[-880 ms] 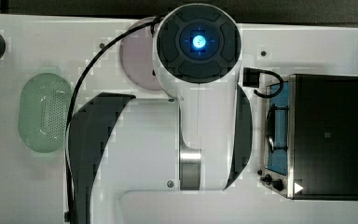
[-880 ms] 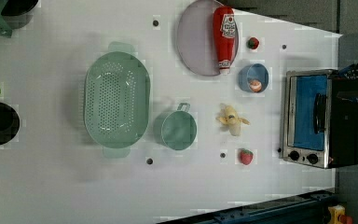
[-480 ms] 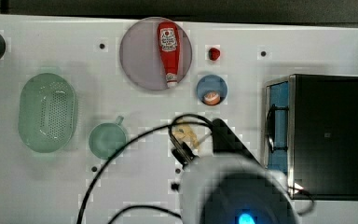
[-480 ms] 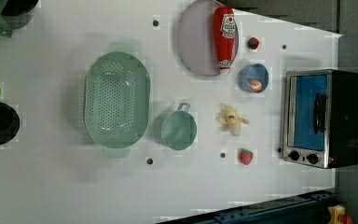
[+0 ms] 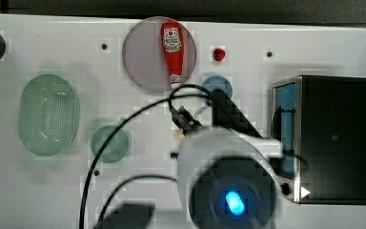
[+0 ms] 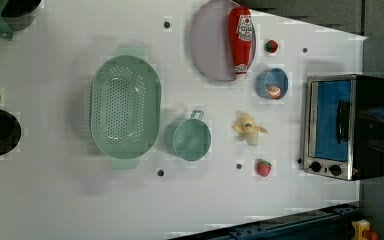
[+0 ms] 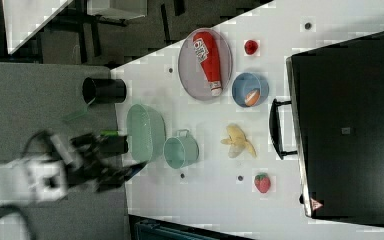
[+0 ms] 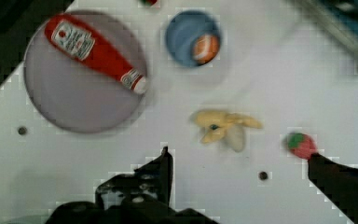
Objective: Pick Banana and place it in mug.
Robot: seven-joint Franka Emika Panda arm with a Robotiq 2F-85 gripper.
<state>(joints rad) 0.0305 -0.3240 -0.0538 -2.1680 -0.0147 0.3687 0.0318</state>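
Pale yellow-cream, the banana (image 8: 225, 127) lies peeled open on the white tabletop (image 6: 55, 200), just ahead of the hand (image 8: 240, 163) and apart from it; the hand's two dark fingers (image 8: 161, 170) stand wide apart with nothing between them, the banana's spot falling between their lines in the wrist view. In the left view the banana (image 6: 249, 128) rests between the mug (image 6: 191, 139) and the toaster oven (image 6: 344, 126), touching neither.

Beyond the banana from the hand sits the blue bowl (image 8: 192, 32) with an orange-and-white piece inside, and next to that the lilac plate (image 8: 74, 107) carrying the red ketchup bottle (image 8: 95, 50) on its side. A red strawberry (image 8: 300, 145) lies just ahead of the hand's other finger, close to its tip. A second small red fruit (image 6: 271, 46) sits past the bowl.

The teal-green mug stands upright and empty, well off to the hand's side, its small handle turned toward the plate. Just beside it lies the larger pale green perforated basket (image 6: 125, 106). In the top view the white arm (image 5: 228, 171) hangs over the banana's area, cables (image 5: 124, 119) looping from it.
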